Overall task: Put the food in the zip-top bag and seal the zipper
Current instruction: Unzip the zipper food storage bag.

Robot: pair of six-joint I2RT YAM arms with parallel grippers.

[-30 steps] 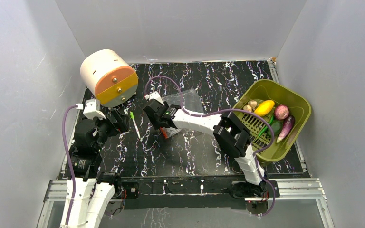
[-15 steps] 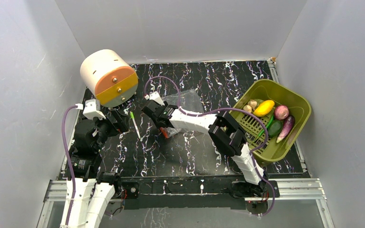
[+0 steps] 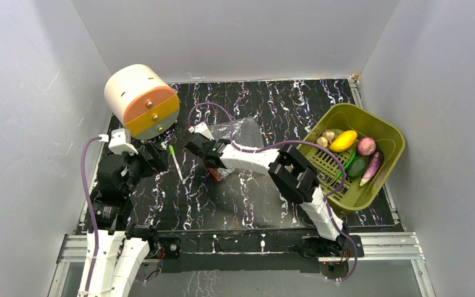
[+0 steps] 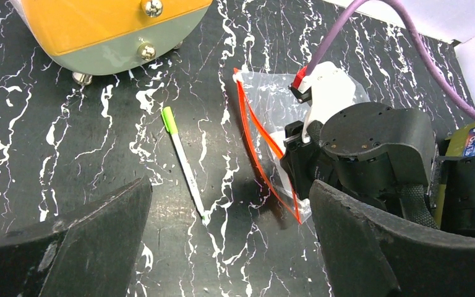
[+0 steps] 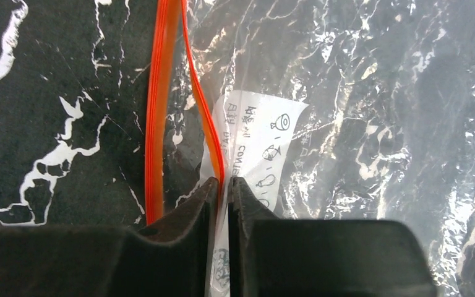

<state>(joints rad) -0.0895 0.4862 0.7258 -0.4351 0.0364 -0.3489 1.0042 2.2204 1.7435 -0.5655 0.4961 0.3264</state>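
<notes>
Your right hand (image 5: 222, 185) is pinched shut on one lip of the bag (image 4: 266, 105), right at the orange zipper (image 5: 159, 93) (the other lip lies on the worktop (image 3: 247, 201)). The bag lies mid-worktop, mouth toward your left hand (image 4: 226, 241), which hovers spread wide and empty. The food (image 3: 344, 140) sits in the green basket (image 3: 346, 112), well apart on the right.

Setting: robotics lab test cell.
Enclosure: plain white walls (image 3: 235, 37) at the left, top and right of frame.
Surface: black marbled tabletop (image 3: 247, 198).
Mounting: metal rail (image 3: 235, 246) along the bottom, carrying arms (image 3: 318, 210) with purple cable (image 3: 85, 185).
</notes>
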